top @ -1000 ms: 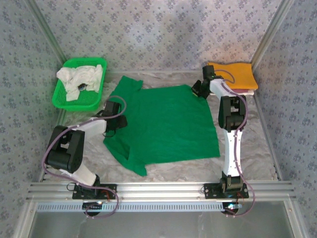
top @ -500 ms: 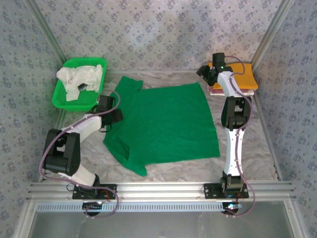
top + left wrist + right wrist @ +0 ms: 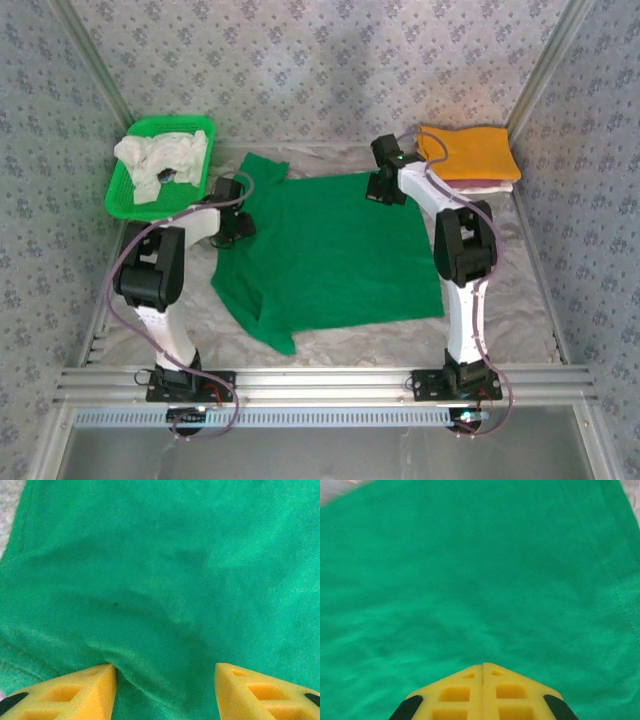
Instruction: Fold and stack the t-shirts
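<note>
The left arm (image 3: 160,275) is folded sharply at the elbow, with the forearm reached forward and the left gripper (image 3: 232,222) tipped downward at its end. Its yellow fingers (image 3: 75,692) are set well apart, with a wide gap between them. The right arm (image 3: 462,255) is raised and extended forward, then bent at the wrist. The right gripper (image 3: 385,188) is closed, its fingertips (image 3: 455,695) pressed flat together.

The spread t-shirt (image 3: 330,250) is plain bright green. At two o'clock lies an orange-yellow shirt (image 3: 468,152) over a pale layer (image 3: 497,184) — whitish or faintly pink, hard to tell. At ten o'clock, a green mesh basket (image 3: 140,208) holds whitish cloth (image 3: 160,160). The walls (image 3: 320,70) carry a grey-blue floral print, and the desk (image 3: 520,300) is mottled off-white. The left claw (image 3: 164,669) and right claw (image 3: 483,666) are yellow with black patches.
</note>
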Motion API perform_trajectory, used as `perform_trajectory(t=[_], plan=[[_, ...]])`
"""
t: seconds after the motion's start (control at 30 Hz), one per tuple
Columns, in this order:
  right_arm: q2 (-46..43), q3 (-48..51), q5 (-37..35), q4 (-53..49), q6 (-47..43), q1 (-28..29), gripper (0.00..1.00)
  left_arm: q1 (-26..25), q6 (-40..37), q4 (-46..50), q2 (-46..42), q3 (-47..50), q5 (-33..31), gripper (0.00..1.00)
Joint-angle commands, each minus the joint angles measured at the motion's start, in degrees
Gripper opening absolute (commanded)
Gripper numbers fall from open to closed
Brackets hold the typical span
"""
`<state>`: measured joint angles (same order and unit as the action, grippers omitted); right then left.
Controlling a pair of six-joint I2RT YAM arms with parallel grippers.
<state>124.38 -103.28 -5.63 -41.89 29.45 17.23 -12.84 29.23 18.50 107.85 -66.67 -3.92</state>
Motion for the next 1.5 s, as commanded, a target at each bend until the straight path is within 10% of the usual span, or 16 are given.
perform_trajectory(t=[0.0, 0.63, 1.07, 1.47], plan=[[4.95, -4.64, -4.15, -5.69, -0.06, -1.89, 0.0, 0.27, 0.04, 3.31, 3.79, -3.85, 1.0, 0.53], [20.36, -24.51, -1.12, -10.8, 3.19, -9.73, 0.0, 2.34, -5.33, 12.07, 18.32, -34.54, -0.03, 0.54], [-5.38, -5.02, 8.44, -0.1, -1.49, -6.46, 0.39, 2.21, 6.96, 9.15, -23.42, 10.95, 1.97, 0.6], [-34.32, 37.57, 6.59, 17.98, -0.71, 6.08, 0.51, -4.79, 14.13, 0.57, -21.65, 25.44, 6.19, 0.59]])
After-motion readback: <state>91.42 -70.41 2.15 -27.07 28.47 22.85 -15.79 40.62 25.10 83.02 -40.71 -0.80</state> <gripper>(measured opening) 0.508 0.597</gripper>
